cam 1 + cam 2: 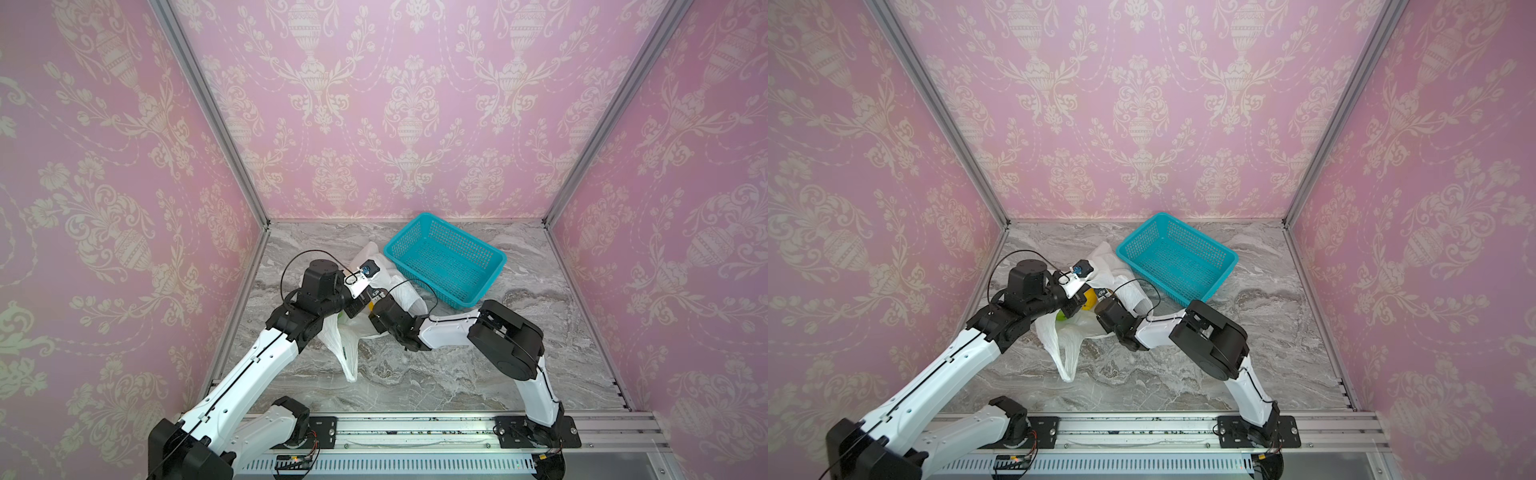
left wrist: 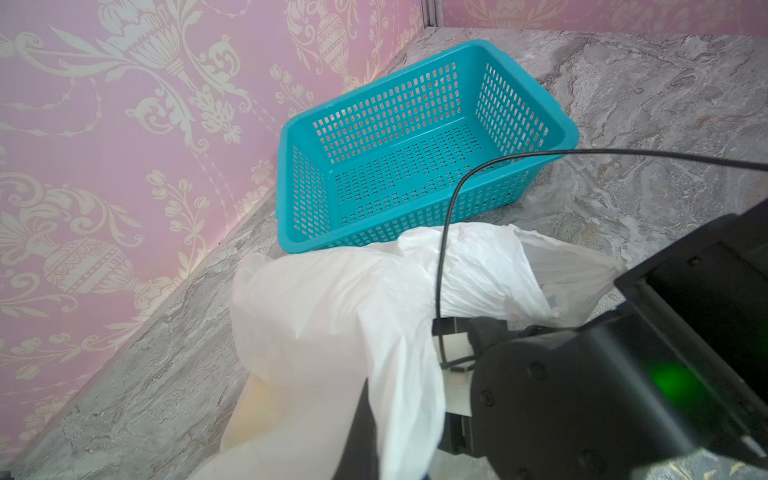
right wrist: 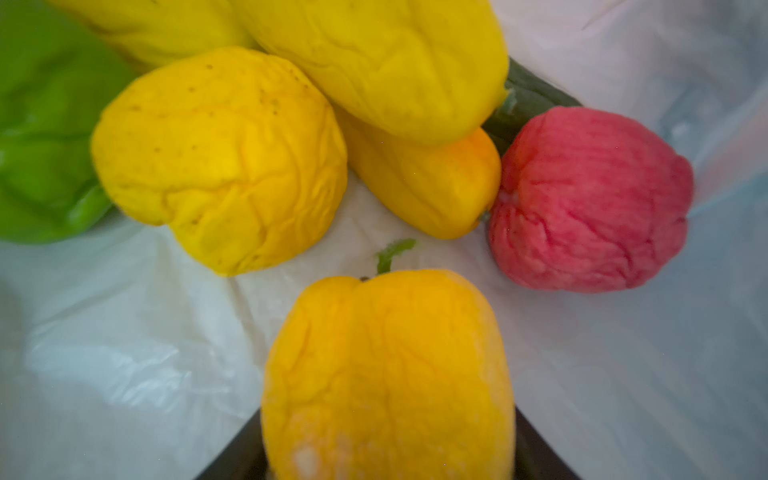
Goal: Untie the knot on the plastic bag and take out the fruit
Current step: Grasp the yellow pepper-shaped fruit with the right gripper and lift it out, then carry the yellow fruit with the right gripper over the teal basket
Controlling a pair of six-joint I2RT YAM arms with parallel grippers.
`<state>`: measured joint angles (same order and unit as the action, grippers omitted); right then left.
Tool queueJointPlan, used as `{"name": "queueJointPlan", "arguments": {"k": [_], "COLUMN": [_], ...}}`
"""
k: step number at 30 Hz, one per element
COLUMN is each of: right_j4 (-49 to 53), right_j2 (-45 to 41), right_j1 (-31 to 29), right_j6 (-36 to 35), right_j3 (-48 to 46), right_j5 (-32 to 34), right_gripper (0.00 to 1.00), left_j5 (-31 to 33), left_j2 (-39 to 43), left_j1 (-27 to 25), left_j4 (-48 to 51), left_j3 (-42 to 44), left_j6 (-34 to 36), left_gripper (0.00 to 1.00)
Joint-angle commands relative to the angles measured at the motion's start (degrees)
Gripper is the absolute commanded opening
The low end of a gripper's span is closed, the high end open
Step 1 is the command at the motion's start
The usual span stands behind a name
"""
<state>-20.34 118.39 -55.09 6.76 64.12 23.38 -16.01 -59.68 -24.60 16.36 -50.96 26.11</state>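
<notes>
Inside the thin translucent white plastic bag (image 2: 332, 316), a wrinkled yellow-orange fruit (image 3: 386, 365) sits between fingers of the right hand (image 3: 386, 449) — clamped or not, unclear — left hand (image 1: 1073, 311) pinching the rim.

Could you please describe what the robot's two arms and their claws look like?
Both arms have glossy white link shells and black joint housings: the left arm, the right arm. A thin black cable loops over the left wrist, another over the right. A small blue-ringed camera sits on a white bracket at the left wrist. The left claw and right claw are black.
</notes>
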Motion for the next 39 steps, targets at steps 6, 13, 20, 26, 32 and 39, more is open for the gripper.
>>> {"name": "queueJointPlan", "arguments": {"k": [6, 13, 20, 26, 32, 39], "right_j4": [-19.00, -31.68, -33.51, -31.98, -24.77, -12.19], "right_j2": [-10.81, -17.90, -30.33, -46.76, -60.19, -65.25], "right_j1": [0.40, -0.11, -4.21, -5.05, -1.34, 7.10], "right_j6": [-2.07, -3.85, -5.91, -4.77, -3.47, 4.30], "right_j3": [-14.22, -24.88, -31.57, -37.84, -41.38, -39.47], "right_j5": [-10.06, -16.65, -17.44, -8.04, -2.12, 6.40], "right_gripper": [0.49, 0.46, 0.43, 0.35, 0.35, 0.29], "left_j5": [0.95, 0.30, 0.59, 0.47, 0.26, 0.45], "left_j2": [-1.10, -2.41, -2.19, -1.68, -1.57, -1.84], "left_j1": [-0.22, -0.16, -0.36, -0.36, -0.35, -0.36], "left_j4": [0.35, 0.41, 0.03, -0.36, -0.18, -0.51], "left_j3": [0.86, 0.50, 0.65, 0.86, 0.77, 0.95], "left_j6": [2.10, 2.02, 1.91, 1.68, 1.74, 1.85], "left_gripper": [0.00, 0.00, 0.00, 0.00, 0.00, 0.00]}}
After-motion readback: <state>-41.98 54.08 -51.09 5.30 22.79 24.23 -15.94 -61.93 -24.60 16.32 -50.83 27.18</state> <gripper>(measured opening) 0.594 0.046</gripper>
